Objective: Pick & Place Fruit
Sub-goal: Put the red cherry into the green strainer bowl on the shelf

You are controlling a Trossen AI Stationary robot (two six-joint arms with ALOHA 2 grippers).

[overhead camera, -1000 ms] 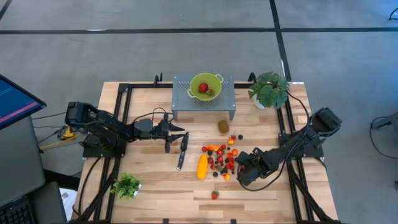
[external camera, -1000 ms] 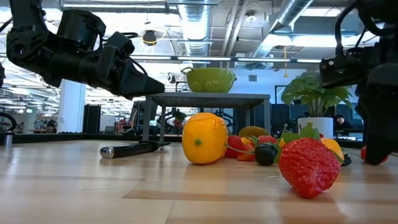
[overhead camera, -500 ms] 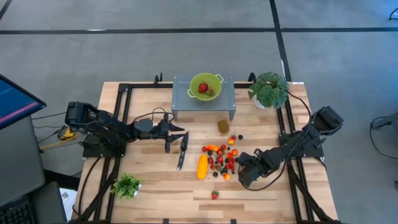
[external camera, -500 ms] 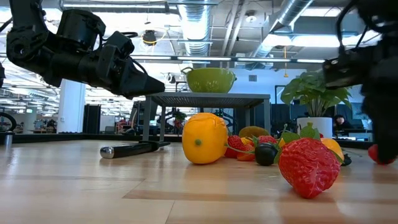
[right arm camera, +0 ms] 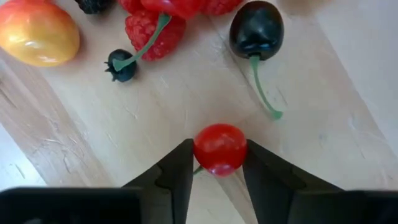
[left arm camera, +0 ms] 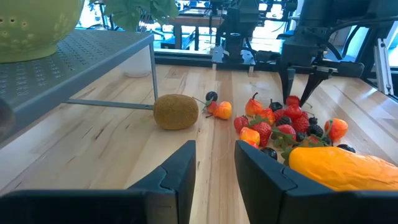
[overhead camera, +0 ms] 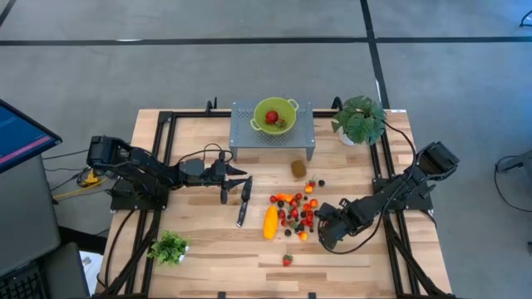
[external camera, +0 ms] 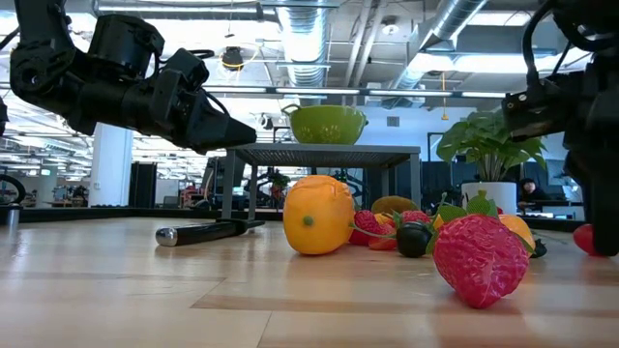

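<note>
The right gripper [right arm camera: 219, 163] is closing on 1 red cherry [right arm camera: 220, 149] at the fruit pile's [overhead camera: 295, 212] edge; the left gripper [overhead camera: 235, 188] waits narrowly parted beside the knife [overhead camera: 243, 201].

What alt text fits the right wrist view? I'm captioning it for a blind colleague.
The right gripper is closing on a small red cherry between its two dark fingers just above the wooden table. Beyond it lie a dark cherry with a green stem, a raspberry, a blueberry and an orange-red fruit.
</note>
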